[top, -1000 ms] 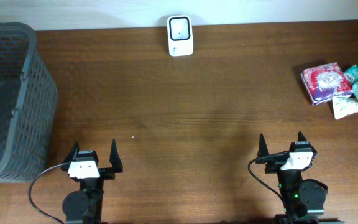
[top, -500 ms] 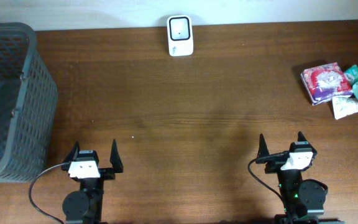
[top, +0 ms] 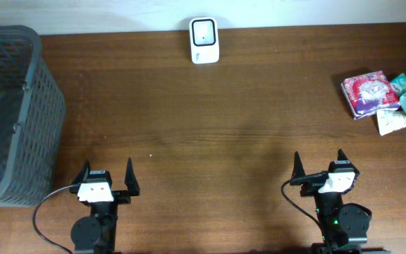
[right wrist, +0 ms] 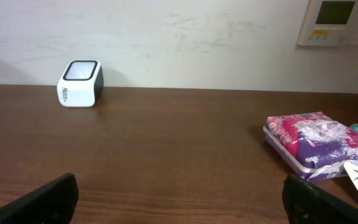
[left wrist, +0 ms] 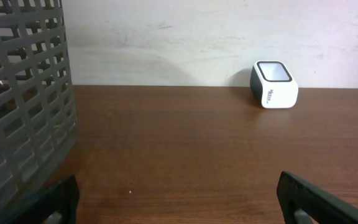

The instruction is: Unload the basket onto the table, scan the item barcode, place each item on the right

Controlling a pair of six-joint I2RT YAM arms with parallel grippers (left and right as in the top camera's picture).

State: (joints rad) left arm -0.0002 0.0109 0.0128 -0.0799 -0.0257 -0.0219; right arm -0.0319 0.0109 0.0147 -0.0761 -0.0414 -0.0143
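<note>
At the front of the table [top: 224,141], both arms' jaws stay wide apart; scanner [top: 204,40] and packets [top: 368,93] unmoved.

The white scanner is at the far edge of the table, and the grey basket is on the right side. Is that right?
Not quite. The white scanner is at the far edge of the table, but the grey basket is on the left side. The overhead view shows it.

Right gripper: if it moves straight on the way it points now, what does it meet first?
The way looks free: the right gripper points between the barcode scanner and the pink packet, probably as far as the wall.
</note>
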